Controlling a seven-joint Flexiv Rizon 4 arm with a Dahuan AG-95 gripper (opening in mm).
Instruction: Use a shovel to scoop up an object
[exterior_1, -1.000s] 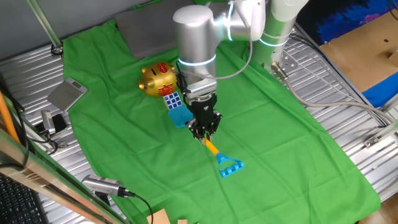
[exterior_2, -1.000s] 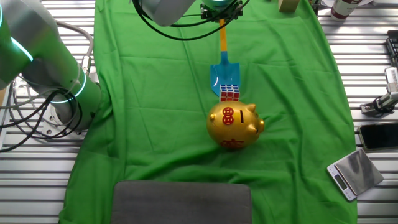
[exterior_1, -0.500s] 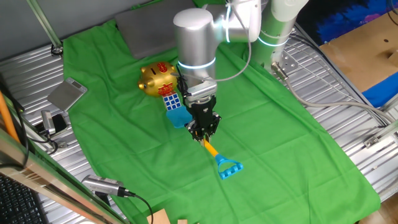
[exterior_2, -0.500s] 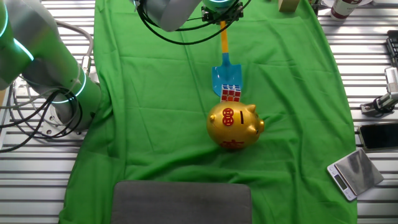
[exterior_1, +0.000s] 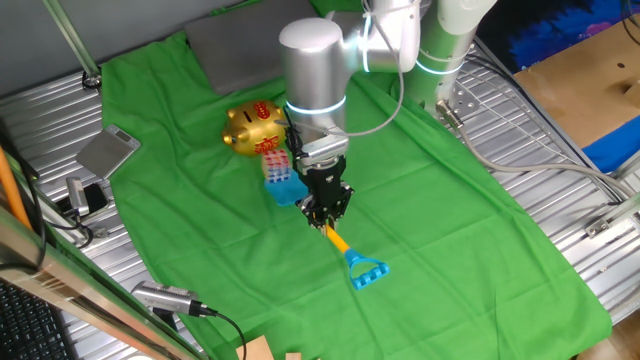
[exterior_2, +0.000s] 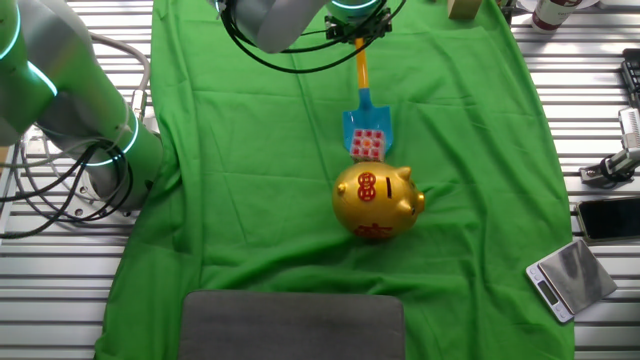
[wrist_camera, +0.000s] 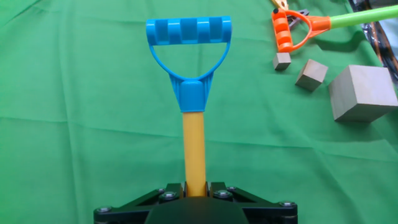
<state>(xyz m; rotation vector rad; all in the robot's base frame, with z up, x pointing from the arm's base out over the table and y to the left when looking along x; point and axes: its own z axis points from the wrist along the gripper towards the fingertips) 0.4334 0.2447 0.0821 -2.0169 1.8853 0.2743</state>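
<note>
My gripper (exterior_1: 326, 212) is shut on the yellow shaft of the shovel (exterior_1: 339, 241), whose blue D-shaped end (wrist_camera: 188, 37) points away from the arm. In the hand view the gripper (wrist_camera: 194, 186) clamps the shaft on both sides. The light blue blade (exterior_2: 366, 132) lies on the green cloth with the small multicoloured cube, the object (exterior_2: 368, 146), resting on it. The cube presses against the gold piggy bank (exterior_2: 377, 201). From the first fixed view the object (exterior_1: 273, 162) sits between the piggy bank (exterior_1: 251, 127) and the arm.
A grey pad (exterior_2: 292, 325) lies at the cloth's edge beyond the piggy bank. A small scale (exterior_2: 566, 279) and a phone (exterior_2: 607, 217) sit on the metal table. Wooden blocks (wrist_camera: 360, 92) and an orange-handled tool (wrist_camera: 291, 28) lie past the shovel's handle end.
The shovel has slid forward toward the piggy bank. The blade has gone under the cube, which now lies on the blade against the piggy bank.
</note>
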